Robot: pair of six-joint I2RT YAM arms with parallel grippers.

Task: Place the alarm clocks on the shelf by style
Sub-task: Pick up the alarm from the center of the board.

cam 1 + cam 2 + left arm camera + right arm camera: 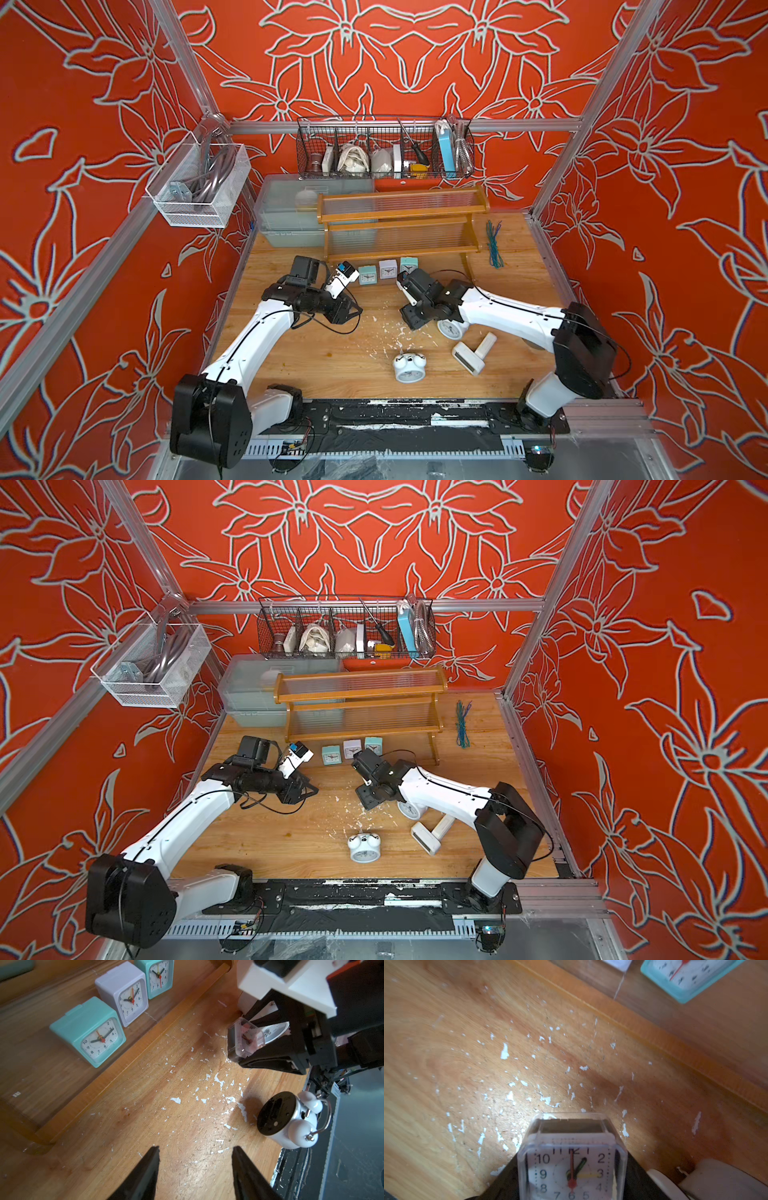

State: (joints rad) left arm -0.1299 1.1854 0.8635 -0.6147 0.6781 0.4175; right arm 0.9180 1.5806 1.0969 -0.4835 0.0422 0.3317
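The shelf [403, 224] stands at the back of the table. On its lowest tier stand three square alarm clocks in a row: teal [89, 1030], lavender [122, 993] and teal [159, 977]. My right gripper [572, 1169] is shut on a clear-cased square clock [572, 1159], held just above the table in front of that tier. My left gripper [196, 1148] hangs open and empty over bare wood to the left. A white twin-bell clock [409, 368] lies near the front. Another [451, 328] sits under the right arm. Two white digital clocks [469, 357] lie beside it.
A black wire basket [384, 147] hangs on the back wall, above translucent bins [286, 212] to the left of the shelf. A white mesh basket [199, 187] hangs on the left wall. Green wire ties [494, 245] lie right of the shelf. White flecks dot the table's middle.
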